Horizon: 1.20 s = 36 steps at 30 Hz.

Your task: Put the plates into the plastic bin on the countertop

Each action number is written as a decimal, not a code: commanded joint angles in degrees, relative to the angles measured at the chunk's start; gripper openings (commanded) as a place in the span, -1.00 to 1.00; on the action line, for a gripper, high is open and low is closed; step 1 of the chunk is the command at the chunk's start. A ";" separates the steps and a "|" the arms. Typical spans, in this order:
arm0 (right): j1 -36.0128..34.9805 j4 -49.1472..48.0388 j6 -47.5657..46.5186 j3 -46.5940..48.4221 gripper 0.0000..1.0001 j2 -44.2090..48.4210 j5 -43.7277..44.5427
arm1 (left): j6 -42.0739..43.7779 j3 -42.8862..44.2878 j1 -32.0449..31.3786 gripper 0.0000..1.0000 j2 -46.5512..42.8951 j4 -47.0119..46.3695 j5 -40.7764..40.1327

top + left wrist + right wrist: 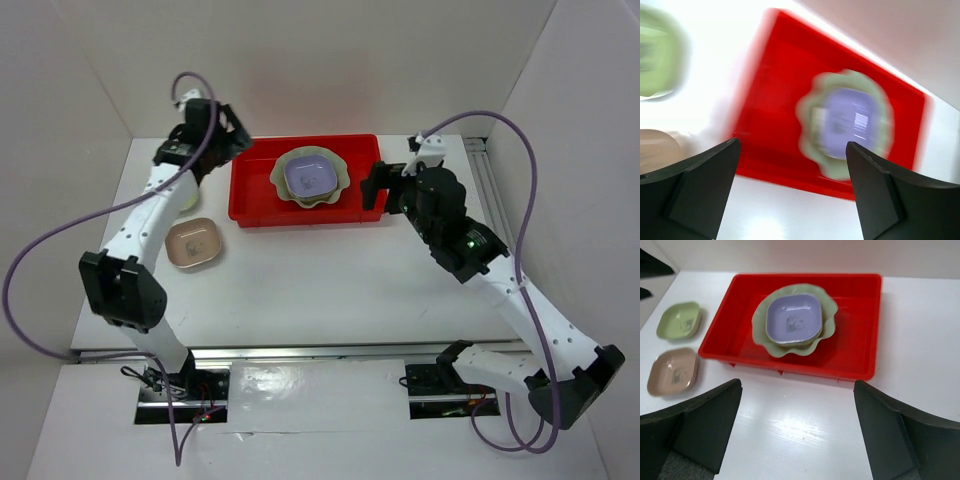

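Observation:
The red plastic bin (255, 195) sits at the back middle of the white countertop (330, 280). In it lies the pale-green scalloped dish (340, 185) with the lavender dish (309, 176) nested inside. The tan-brown dish (193, 243) and the olive-green dish (190, 198), which is partly hidden by the left arm, lie on the countertop left of the bin. No yellow dish shows. My left gripper (238, 140) is open and empty above the bin's far left corner. My right gripper (372, 187) is open and empty at the bin's right end.
The right wrist view shows the bin (860, 315), the lavender dish (792, 320), the olive-green dish (679, 320) and the tan-brown dish (673, 371). The left wrist view is motion-blurred, with the bin (770, 100) below. White walls enclose the table, and a metal rail (300, 352) runs along the near edge.

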<state>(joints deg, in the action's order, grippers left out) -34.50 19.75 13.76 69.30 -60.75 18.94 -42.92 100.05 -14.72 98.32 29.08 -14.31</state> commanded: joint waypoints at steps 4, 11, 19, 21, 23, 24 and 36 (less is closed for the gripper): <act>0.22 -8.76 -2.51 -4.51 1.00 -1.91 -14.00 | -1.39 -11.09 14.26 1.00 -3.04 18.73 1.11; 0.22 -10.52 -2.51 -7.07 1.00 -2.01 -17.80 | 1.78 -19.10 25.88 1.00 -2.88 18.64 4.81; 0.22 -10.52 -2.51 -7.07 1.00 -0.95 -18.32 | 6.70 -22.18 29.22 0.87 1.96 14.26 5.96; 0.22 -11.05 -2.51 -7.60 1.00 -0.95 -18.32 | 7.58 -23.84 29.92 0.83 3.80 13.20 5.43; 0.22 -11.57 -2.51 -7.60 1.00 -0.95 -18.32 | 8.28 -24.63 30.72 0.81 4.68 12.24 6.65; 0.22 -11.57 -2.51 -7.60 1.00 -0.95 -18.32 | 8.29 -25.42 31.50 0.76 5.29 11.53 6.66; 0.22 -11.58 -2.51 -6.55 1.00 -0.95 -18.94 | 7.14 -27.72 33.27 -0.06 10.57 9.24 6.65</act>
<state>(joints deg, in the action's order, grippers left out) -34.44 11.44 12.10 62.22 -63.13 0.80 -36.03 72.25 18.35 107.42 38.94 -8.23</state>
